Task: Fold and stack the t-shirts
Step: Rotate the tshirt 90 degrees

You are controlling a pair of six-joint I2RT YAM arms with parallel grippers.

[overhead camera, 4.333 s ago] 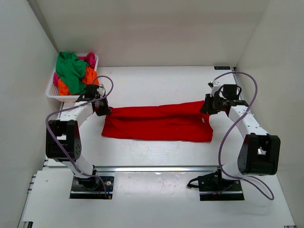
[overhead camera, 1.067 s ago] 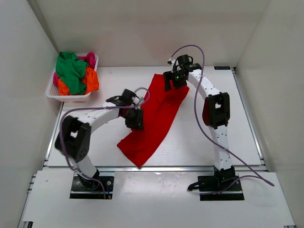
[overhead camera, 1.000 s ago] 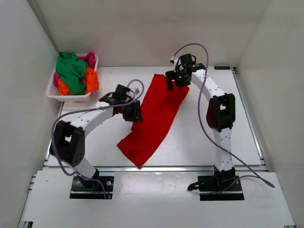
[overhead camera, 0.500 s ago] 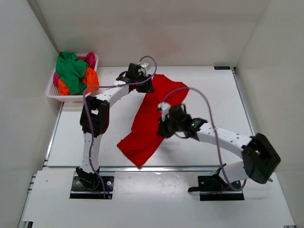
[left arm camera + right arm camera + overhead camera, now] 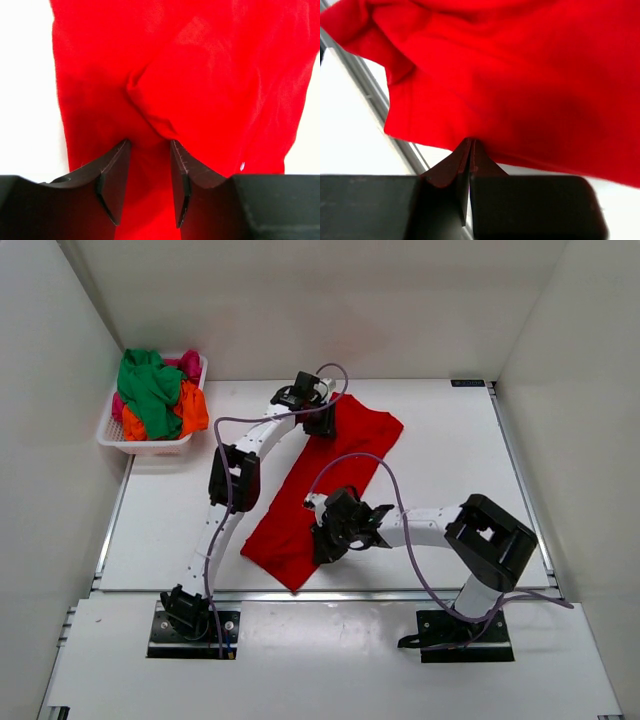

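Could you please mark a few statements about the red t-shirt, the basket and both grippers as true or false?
1. The red t-shirt lies stretched diagonally on the table. True.
2. The right gripper is wide open. False: it is shut on the red t-shirt's edge.
3. The basket holds a green t-shirt. True.
4. The left gripper hangs over the basket. False: it is at the red t-shirt's far end, jaws apart.

The red t-shirt (image 5: 365, 435) is soft matt cloth; the fingers (image 5: 112, 175) look matt black plastic; the surface (image 5: 170, 510) is smooth white.
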